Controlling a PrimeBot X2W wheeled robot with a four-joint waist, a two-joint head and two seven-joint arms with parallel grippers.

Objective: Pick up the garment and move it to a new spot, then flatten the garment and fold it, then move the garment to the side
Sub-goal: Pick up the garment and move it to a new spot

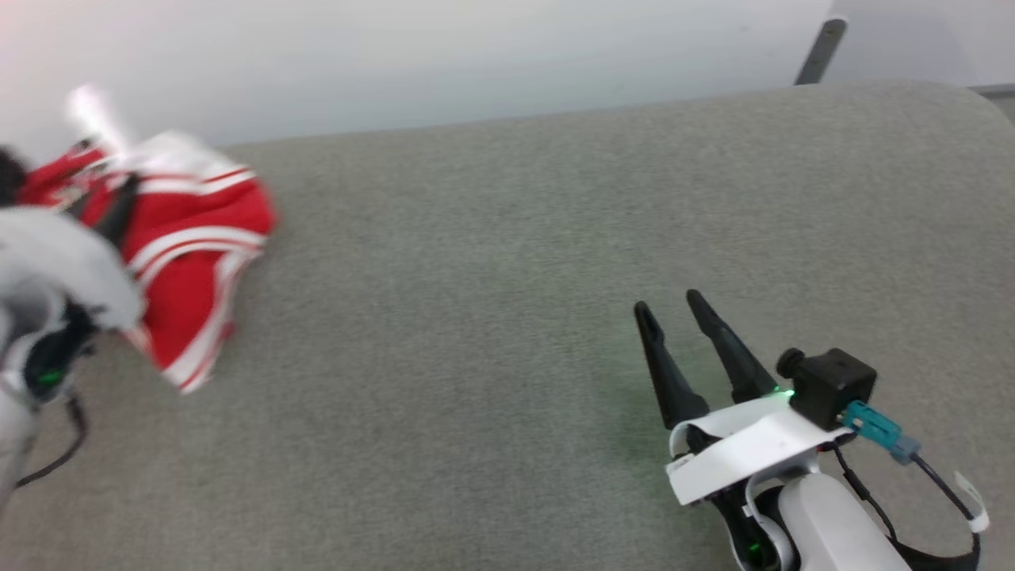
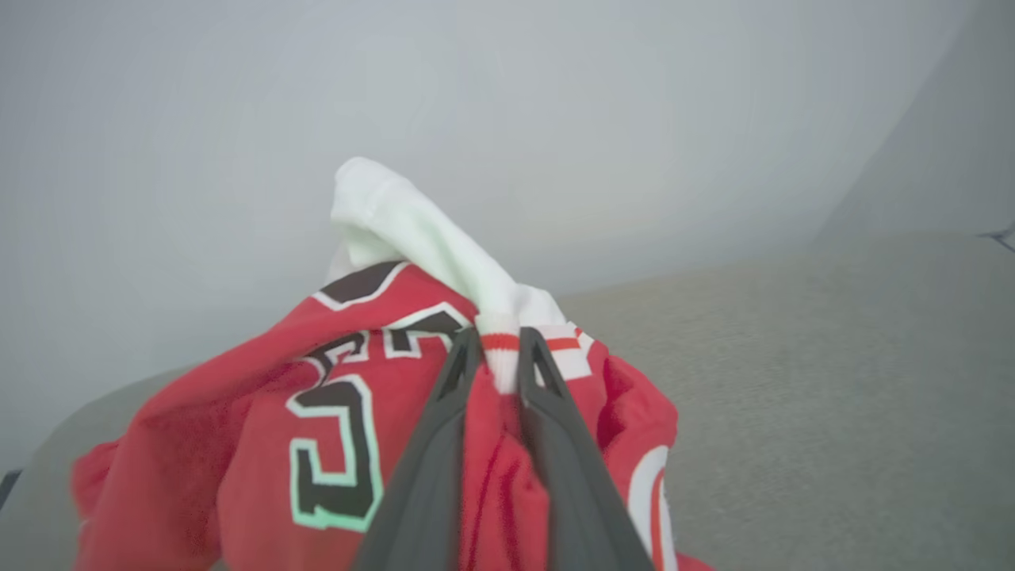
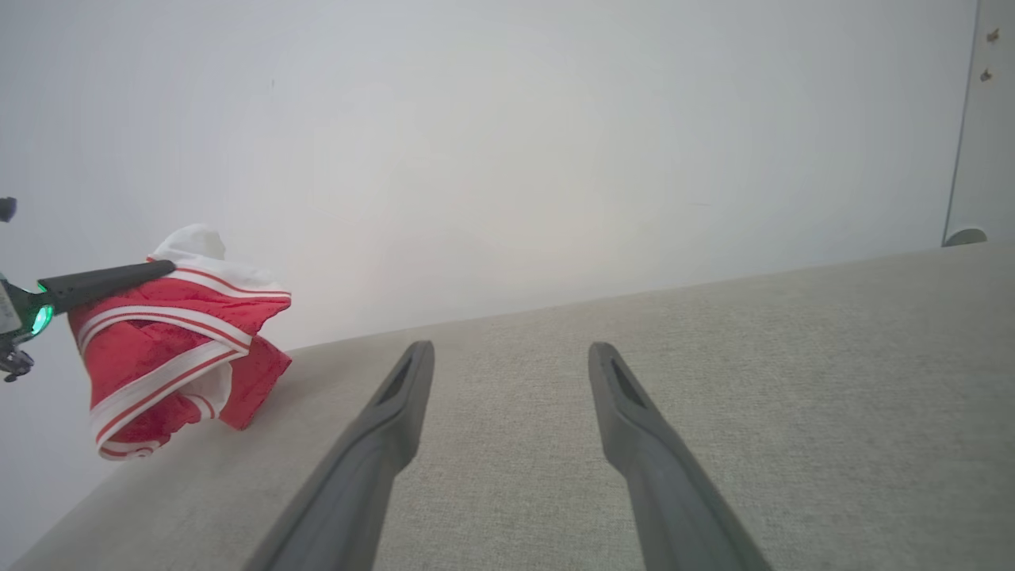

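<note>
Over the grey fabric tabletop, the left tool clamps a bunched red-and-white jersey shirt; the right tool gapes wide.

Red garment, white striped trim, black white-edged lettering.

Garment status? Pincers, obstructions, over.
Left pincer shut on garment, bunched and hanging. Right pincer open, empty, over grey surface. No obstacle seen.
</note>
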